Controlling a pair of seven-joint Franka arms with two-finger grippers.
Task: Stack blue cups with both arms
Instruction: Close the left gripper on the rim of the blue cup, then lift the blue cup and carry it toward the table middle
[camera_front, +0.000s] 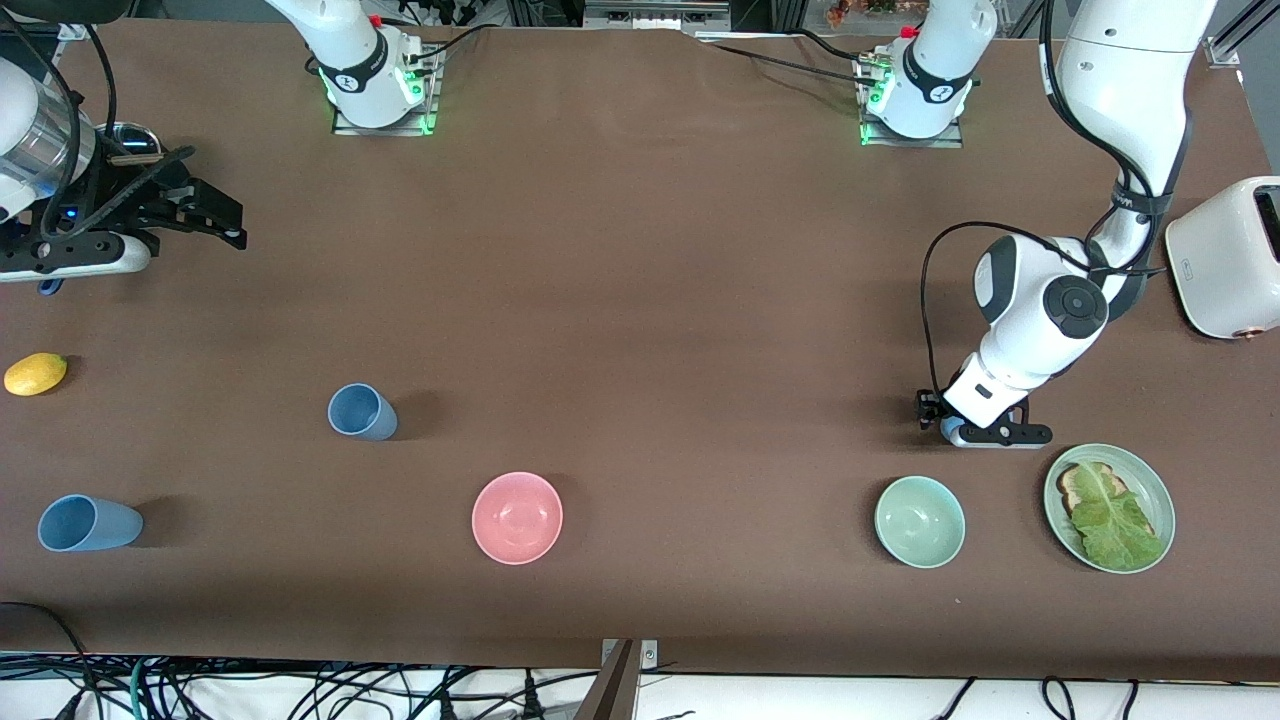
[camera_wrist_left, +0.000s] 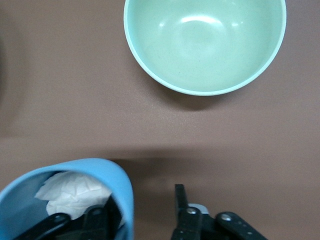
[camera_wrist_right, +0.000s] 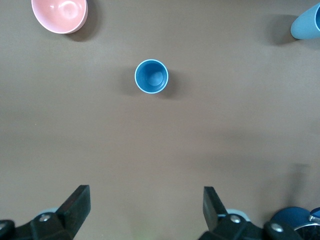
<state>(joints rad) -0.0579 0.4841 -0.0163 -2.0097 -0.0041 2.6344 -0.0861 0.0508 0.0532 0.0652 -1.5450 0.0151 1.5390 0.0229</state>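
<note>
Cup (camera_wrist_left: 70, 200) rim seemingly sits between left hand (camera_wrist_left: 145, 210) fingers.

A wide brown table (camera_front: 640, 300) with a matte, slightly mottled top fills nearly the whole front view. Light falls evenly from above, leaving soft, short shadows on the surface. At 12 o'clock, past the table's upper edge, stands a dark metal frame (camera_front: 655, 14) with tangled black cabling. At 6 o'clock a pale strip of floor or shelf (camera_front: 900, 697) runs under the table's lower edge, strewn with loose black cables (camera_front: 330, 690); a dark bracket (camera_front: 620, 680) juts up there at the middle. No walls or windows show.
</note>
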